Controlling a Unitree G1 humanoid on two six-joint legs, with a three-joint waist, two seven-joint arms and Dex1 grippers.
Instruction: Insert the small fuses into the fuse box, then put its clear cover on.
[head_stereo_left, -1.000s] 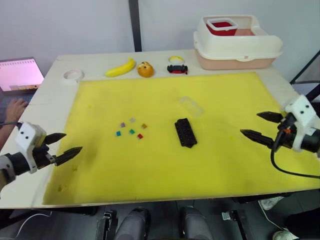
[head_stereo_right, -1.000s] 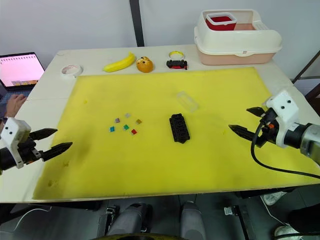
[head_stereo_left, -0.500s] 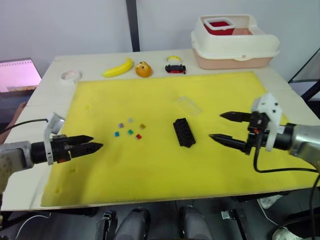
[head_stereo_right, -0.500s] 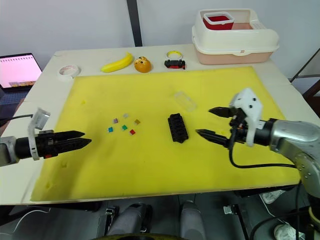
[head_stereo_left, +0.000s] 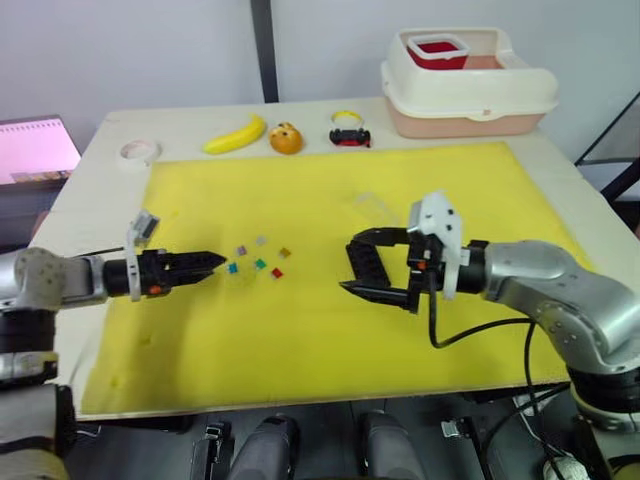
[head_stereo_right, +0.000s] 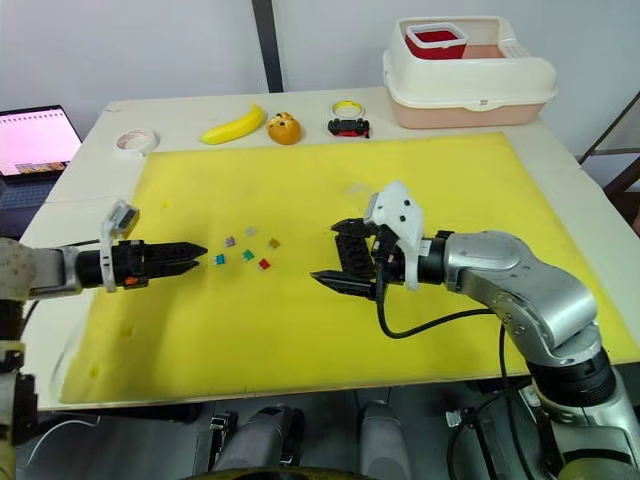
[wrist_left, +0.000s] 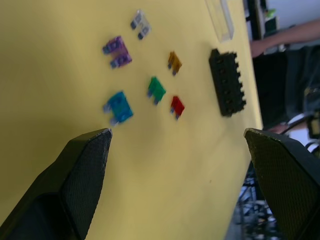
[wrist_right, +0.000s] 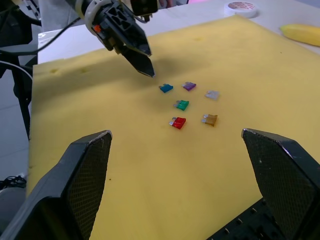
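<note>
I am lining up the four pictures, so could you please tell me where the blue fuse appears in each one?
Left eye view: blue fuse, nearest the left hand.
Right eye view: blue fuse, just off that hand's tips.
Left wrist view: blue fuse, above the finger.
Right wrist view: blue fuse, nearest the left hand there.
Shared landmark: the green fuse beside it.

Both pincers (head_stereo_left: 205, 266) (head_stereo_left: 362, 262) gaping, inward-pointing

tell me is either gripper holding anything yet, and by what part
Nothing is held. The left gripper is open just short of the blue fuse; the right gripper is open above the fuse box, not yet around it.
</note>
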